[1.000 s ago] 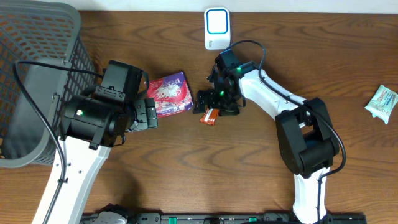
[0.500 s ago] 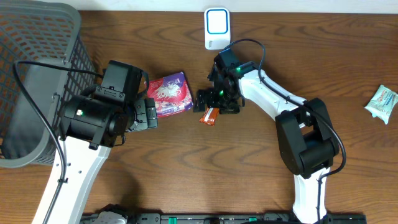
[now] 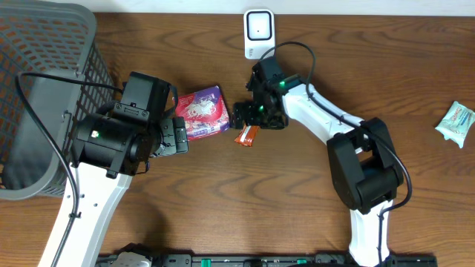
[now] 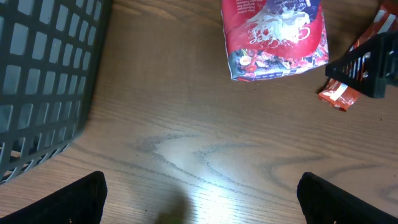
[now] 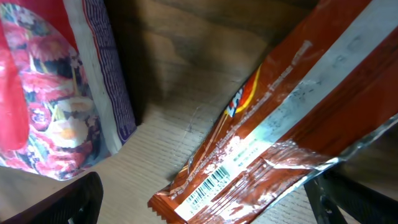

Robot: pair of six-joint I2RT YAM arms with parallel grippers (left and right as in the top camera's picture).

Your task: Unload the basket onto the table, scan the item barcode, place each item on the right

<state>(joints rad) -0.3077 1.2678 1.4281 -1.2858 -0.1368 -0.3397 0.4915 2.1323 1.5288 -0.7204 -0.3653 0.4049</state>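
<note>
Currently both arms are over the wooden table (image 3: 223, 208), facing each other across its middle.

Left gripper (image 3: 178, 137): low above the table, just left of the red snack bag (image 3: 204, 111). In the left wrist view its fingers (image 4: 78, 200) sit in the two lower corners, spread wide, with only bare wood between them. Holds nothing.

Right gripper (image 3: 249, 122): pointed left and down over the orange wrapper (image 3: 247, 136). In the right wrist view the fingers (image 5: 71, 200) are spread wide, and the wrapper (image 5: 280, 143) lies slantwise between them on the wood. No pinch is visible. Whether the wrapper's crinkled edge touches the right-hand finger is hard to tell from this close.

Item: the orange wrapper lies flat near the table's centre, just right of the snack bag and apart from it. A small barcode (image 5: 208, 185) is printed on its upward face near one end.

Scanner (image 3: 258, 33): white, at the far edge of the table, beyond the right gripper and well apart from the wrapper.

Other things: a dark mesh basket (image 3: 44, 44) fills the far left corner. A teal packet (image 3: 454, 121) lies alone at the right edge.
</note>
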